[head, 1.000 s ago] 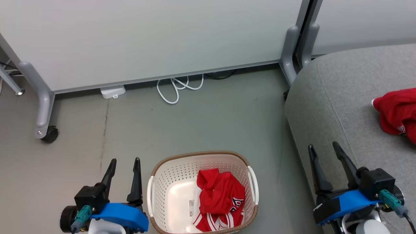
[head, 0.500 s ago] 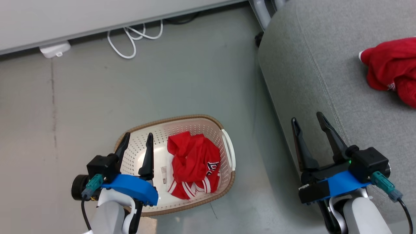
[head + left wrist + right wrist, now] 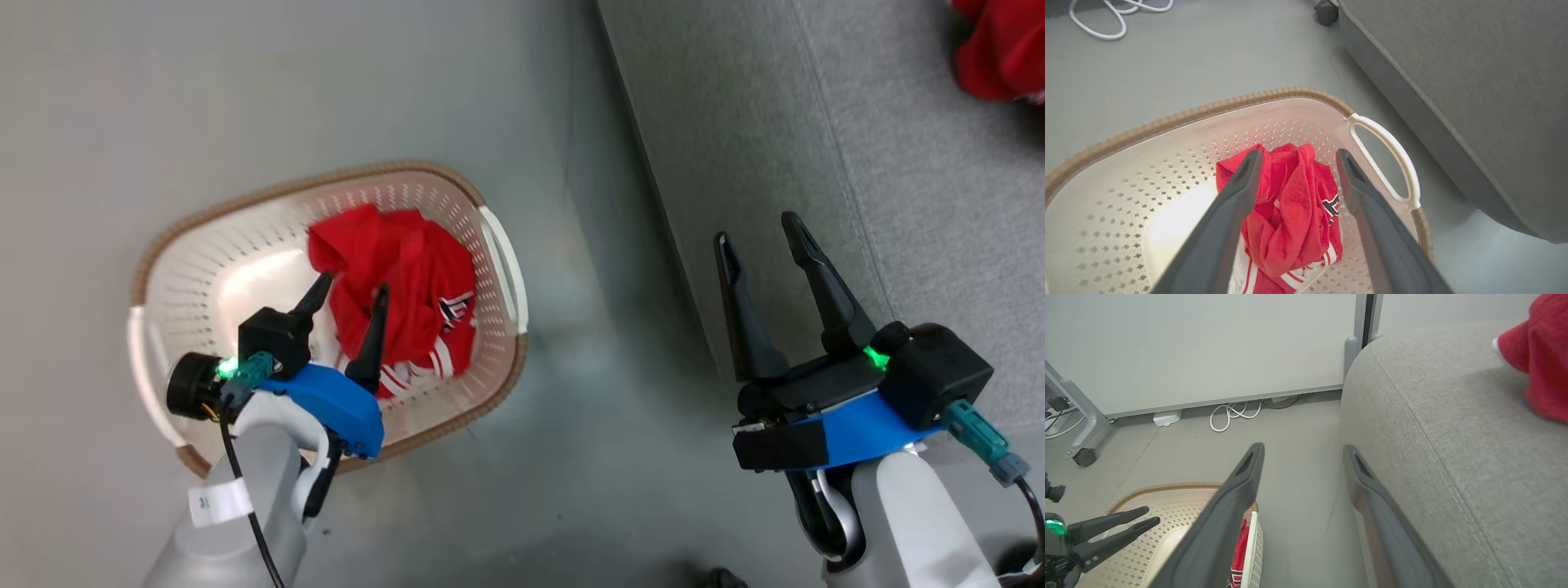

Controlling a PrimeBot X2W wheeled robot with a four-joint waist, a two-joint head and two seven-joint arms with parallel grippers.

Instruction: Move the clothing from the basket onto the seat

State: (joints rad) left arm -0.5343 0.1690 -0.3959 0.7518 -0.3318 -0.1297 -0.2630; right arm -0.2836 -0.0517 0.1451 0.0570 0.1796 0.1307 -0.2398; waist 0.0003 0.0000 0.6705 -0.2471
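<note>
Over the basket (image 3: 245,200) our left gripper (image 3: 354,283) hangs, fingers apart, above one red garment (image 3: 408,261); our right gripper (image 3: 757,230), likewise apart, hovers by the seat (image 3: 898,204) bearing the other garment (image 3: 1000,45).

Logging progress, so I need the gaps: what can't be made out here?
- Seat garment: cut off by head view's top-right edge.
- Basket garment: lettering partly folded in; left gripper fingers cover its sides in left wrist view.
- Basket: partly behind right gripper finger, right wrist view.

Lettering on the red garment (image 3: 400,286) crumpled, illegible, forearm label (image 3: 214,502) blurred
</note>
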